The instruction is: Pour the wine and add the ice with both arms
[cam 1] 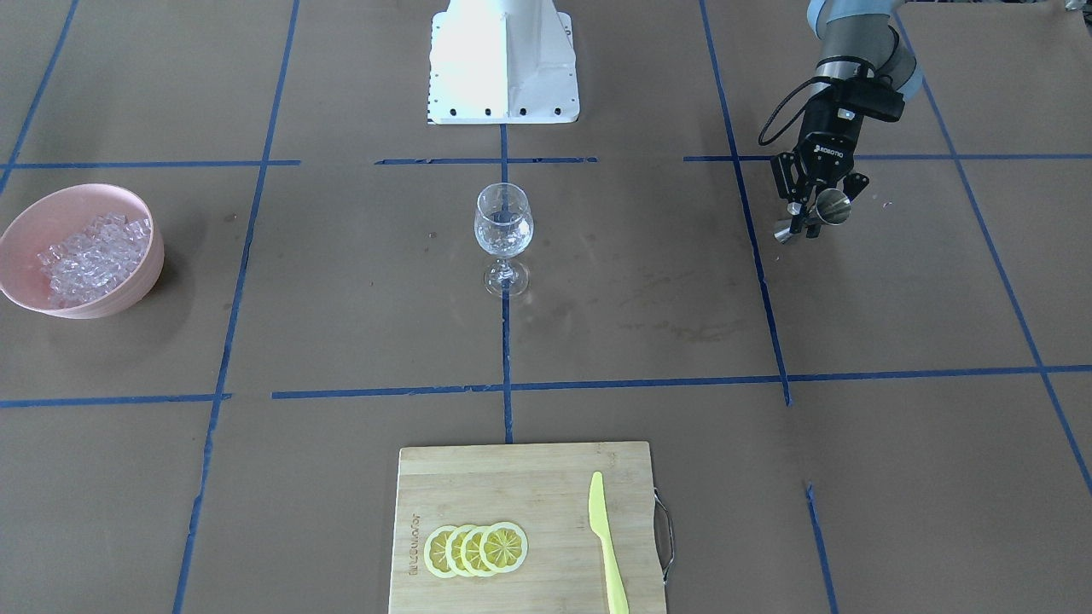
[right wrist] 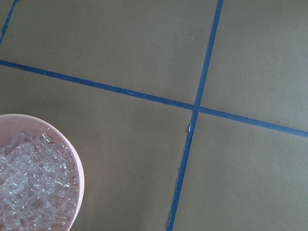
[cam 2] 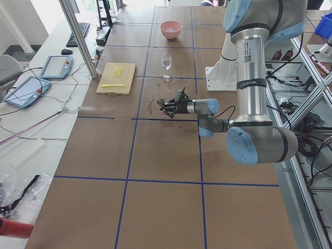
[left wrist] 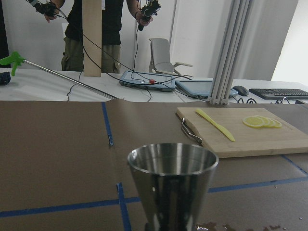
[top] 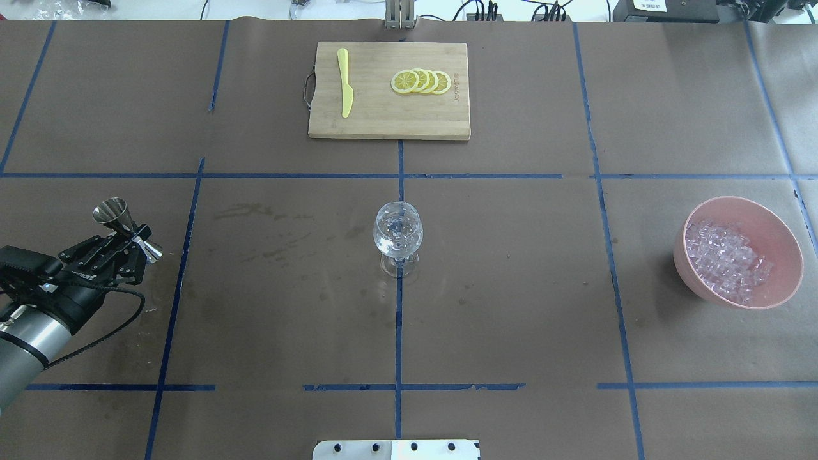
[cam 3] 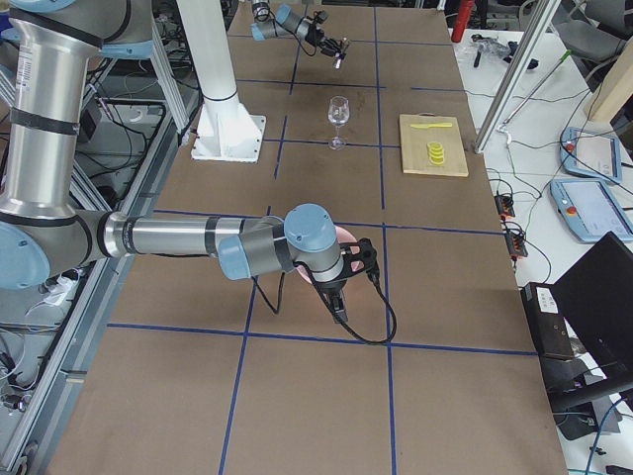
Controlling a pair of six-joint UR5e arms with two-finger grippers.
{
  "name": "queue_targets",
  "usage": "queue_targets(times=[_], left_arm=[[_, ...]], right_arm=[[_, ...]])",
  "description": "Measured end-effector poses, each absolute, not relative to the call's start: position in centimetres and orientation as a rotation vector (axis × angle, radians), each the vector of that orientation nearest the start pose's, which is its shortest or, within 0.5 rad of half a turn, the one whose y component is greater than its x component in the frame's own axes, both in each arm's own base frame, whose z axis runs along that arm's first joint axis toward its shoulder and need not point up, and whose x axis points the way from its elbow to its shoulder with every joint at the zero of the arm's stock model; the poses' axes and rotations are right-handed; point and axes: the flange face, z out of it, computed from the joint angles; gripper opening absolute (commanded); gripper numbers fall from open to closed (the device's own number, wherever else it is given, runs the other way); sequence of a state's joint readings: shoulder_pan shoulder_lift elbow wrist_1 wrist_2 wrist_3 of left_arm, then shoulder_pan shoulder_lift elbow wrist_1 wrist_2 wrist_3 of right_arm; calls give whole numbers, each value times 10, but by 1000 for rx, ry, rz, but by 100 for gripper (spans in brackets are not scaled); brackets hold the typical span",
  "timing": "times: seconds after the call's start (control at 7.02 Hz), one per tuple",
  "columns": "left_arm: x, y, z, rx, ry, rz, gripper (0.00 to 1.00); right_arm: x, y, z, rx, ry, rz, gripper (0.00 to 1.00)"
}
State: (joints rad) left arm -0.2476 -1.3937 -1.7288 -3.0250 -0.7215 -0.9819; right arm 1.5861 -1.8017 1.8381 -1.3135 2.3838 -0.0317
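Observation:
A clear wine glass (top: 397, 236) stands upright at the table's middle, also in the front view (cam 1: 503, 234). The ice (top: 728, 259) is heaped in a pink bowl (top: 783, 255) far to its right; the bowl (right wrist: 77, 168) and ice (right wrist: 33, 187) show in the right wrist view. My left gripper (top: 134, 235) is shut on a steel jigger (top: 115, 214), held tilted above the table well left of the glass, also seen in the front view (cam 1: 810, 217). The jigger (left wrist: 172, 183) shows in the lower middle of the left wrist view. My right gripper (cam 3: 338, 292) shows only in the exterior right view, over the bowl; I cannot tell its state.
A wooden cutting board (top: 383, 118) with lemon slices (top: 422, 82) and a yellow knife (top: 346, 89) lies at the table's far edge. The white base block (cam 1: 503, 64) stands at the robot's side. Blue tape lines cross the brown table.

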Motion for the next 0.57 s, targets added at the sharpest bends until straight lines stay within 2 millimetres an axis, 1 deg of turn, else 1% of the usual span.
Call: queue_targets(times=[0.28, 0.57], left_arm=[[347, -308, 515, 1195, 872, -372, 0], [363, -314, 525, 1223, 832, -400, 0]], right_arm=[[67, -410, 598, 299, -800, -136, 100], [67, -410, 597, 299, -800, -136, 100]])
